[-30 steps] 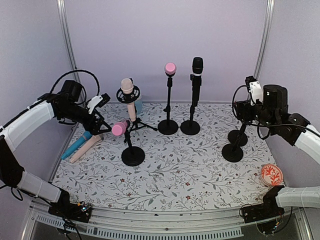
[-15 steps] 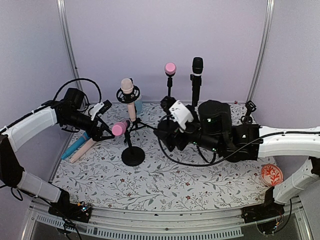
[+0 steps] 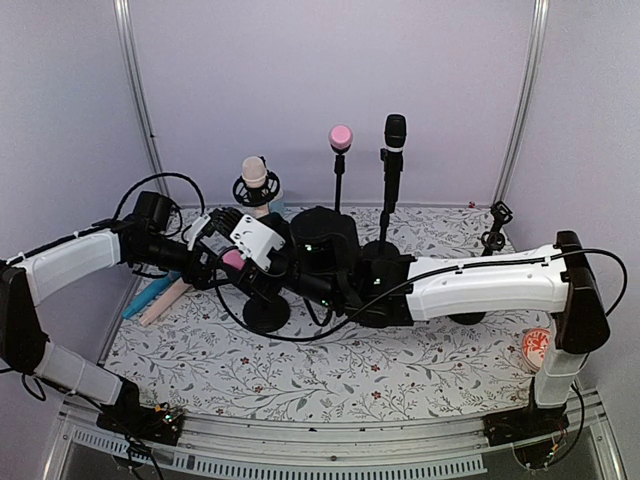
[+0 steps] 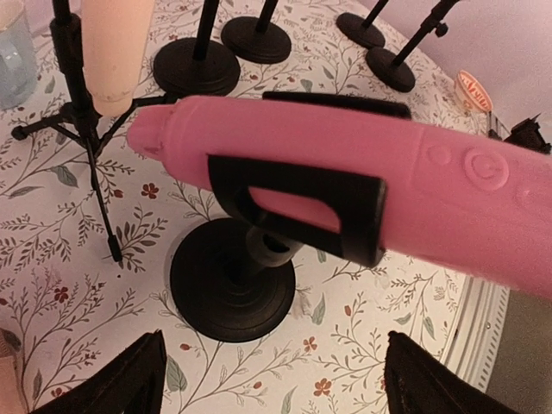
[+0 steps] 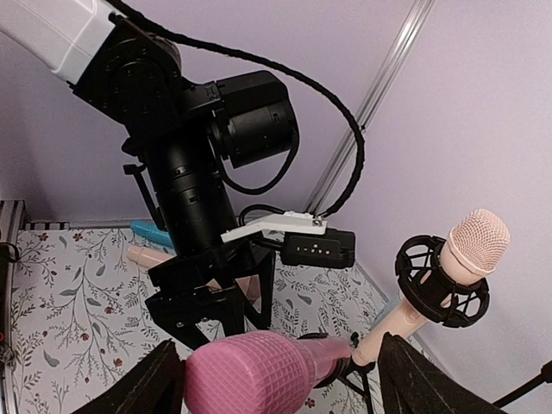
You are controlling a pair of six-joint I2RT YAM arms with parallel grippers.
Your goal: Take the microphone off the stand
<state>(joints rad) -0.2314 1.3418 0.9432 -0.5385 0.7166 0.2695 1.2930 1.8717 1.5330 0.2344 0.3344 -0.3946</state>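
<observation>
Left of centre on the floral-patterned table (image 3: 400, 360):

1. Pink microphone (image 4: 345, 181). It lay nearly level in the black clip (image 4: 302, 207) of a short round-based stand (image 4: 231, 280), not lifted out.
2. Left hand (image 4: 276, 341). Its jaws were spread wide and its fingertips stood close to the microphone's body. It held nothing.
3. Right hand (image 5: 280, 345). The arm extended across the table from the right. The jaws were likewise wide, with the microphone's mesh head between the fingers (image 5: 147, 384) and no contact visible. Nothing was gripped.
4. Peach microphone (image 3: 254, 172). It was upright in a ring mount on a tripod (image 4: 90, 147), just behind the short stand.
5. Pink-headed microphone (image 3: 341, 137) and black microphone (image 3: 396, 131). Each was on a tall stand at the back.
6. Loose microphones (image 3: 155, 295), blue and peach. They lay together at the left edge.
7. Orange disc (image 3: 537, 345). It sat at the right, partly hidden by the arm.
</observation>
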